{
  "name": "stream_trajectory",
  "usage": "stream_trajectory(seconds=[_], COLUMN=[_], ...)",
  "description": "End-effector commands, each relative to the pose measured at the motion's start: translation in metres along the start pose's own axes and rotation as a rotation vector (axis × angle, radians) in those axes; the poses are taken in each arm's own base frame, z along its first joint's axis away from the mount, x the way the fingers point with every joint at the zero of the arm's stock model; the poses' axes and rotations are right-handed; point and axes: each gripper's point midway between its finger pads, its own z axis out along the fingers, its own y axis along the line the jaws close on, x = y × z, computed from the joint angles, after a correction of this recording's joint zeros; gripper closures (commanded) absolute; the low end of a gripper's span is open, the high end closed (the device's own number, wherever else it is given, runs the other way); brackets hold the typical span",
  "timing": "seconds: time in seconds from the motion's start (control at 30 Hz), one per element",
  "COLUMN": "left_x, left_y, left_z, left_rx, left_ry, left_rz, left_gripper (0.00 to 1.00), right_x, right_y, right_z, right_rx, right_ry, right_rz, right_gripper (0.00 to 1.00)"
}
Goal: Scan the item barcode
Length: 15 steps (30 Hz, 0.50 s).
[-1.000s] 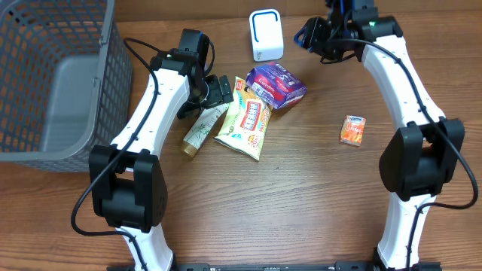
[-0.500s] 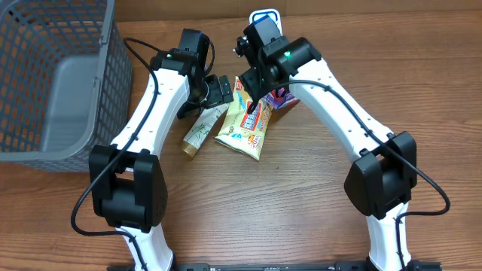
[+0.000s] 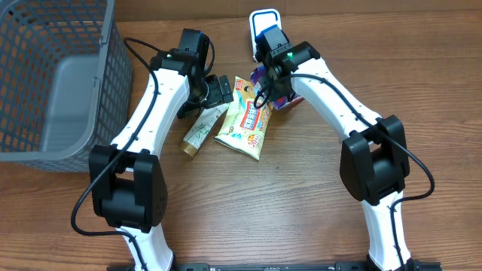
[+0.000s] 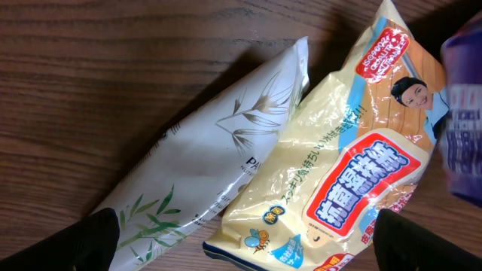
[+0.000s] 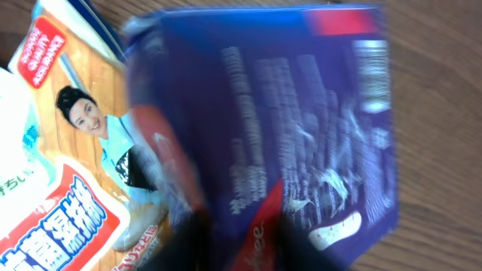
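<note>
The wooden bench (image 3: 301, 203) carries everything, with the grey wire basket (image 3: 105, 68) at its left edge, probably where items go once read. Mid-bench lies a small heap: the yellow wipes bag (image 3: 245, 124), the purple package (image 5: 301, 128) overlapping its far right corner, and the white tube (image 3: 199, 132) just beside the bag's left. A white scanner-like device (image 3: 260, 15) stands at the far edge, near the package (handy for a short carry). The left gripper (image 3: 220, 89) hovers spread wide and empty over tube and bag. The right gripper (image 3: 265, 92) sits on the purple package, seemingly to lift it for scanning; blur hides whether it has closed.
</note>
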Motion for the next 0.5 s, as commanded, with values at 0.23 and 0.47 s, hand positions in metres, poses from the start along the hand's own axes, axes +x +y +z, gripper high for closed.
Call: stream_trajectory(seconds=[0.23,0.47], left_x=[-0.006,-0.006], left_y=[-0.003,-0.003], left_z=[-0.006,-0.006], left_rx=[0.005,0.005], left_ry=[-0.023,-0.023], left_rz=[0.023,0.022], left_gripper=[0.0,0.0], right_x=[-0.016,0.015], right_y=[-0.032,-0.066], right_z=[-0.081,-0.103], right_rx=[-0.289,-0.649], right_ry=[-0.055,0.056], right_rz=[0.297,0.516], right_gripper=[0.96,0.96])
